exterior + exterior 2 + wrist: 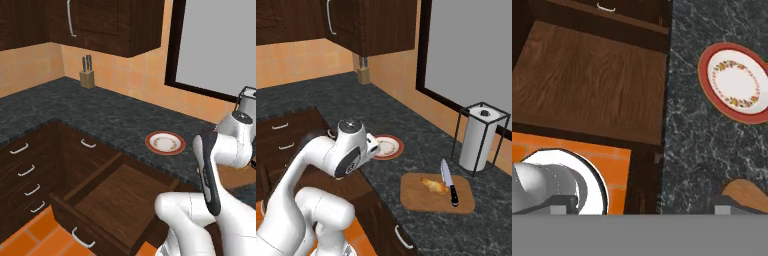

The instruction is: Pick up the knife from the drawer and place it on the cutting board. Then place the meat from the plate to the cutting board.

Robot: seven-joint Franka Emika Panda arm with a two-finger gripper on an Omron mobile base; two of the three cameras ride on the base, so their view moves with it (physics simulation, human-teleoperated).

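Closest to the cameras, the white robot arm bends up from its base, its upper links folded over the front edge of the counter. The gripper's fingers are spread wide, and they hold nothing. The hand camera looks straight down on the counter edge.

Just below and in front of the arm, the drawer [107,200] stands pulled wide open, its curved silver handle facing the orange tiled floor [30,240]. Its brown wooden bottom lies bare in the left base view and in the hand view.

On the dark speckled counter [421,145], near its front edge to the right, lies the cutting board [421,197]. The knife [449,182] rests flat on the board's right part, black handle toward the front edge, pale blade pointing away. The meat [434,185] sits on the board just beside the blade, to its left.

Farther along the counter, well apart from the board, is the plate [388,147], white with a red-orange rim and nothing on it.

Behind the board stands a paper towel roll [479,136] in a black wire holder.

Far back by the tiled wall sits a knife block [88,73], beneath dark wooden wall cupboards [115,22]
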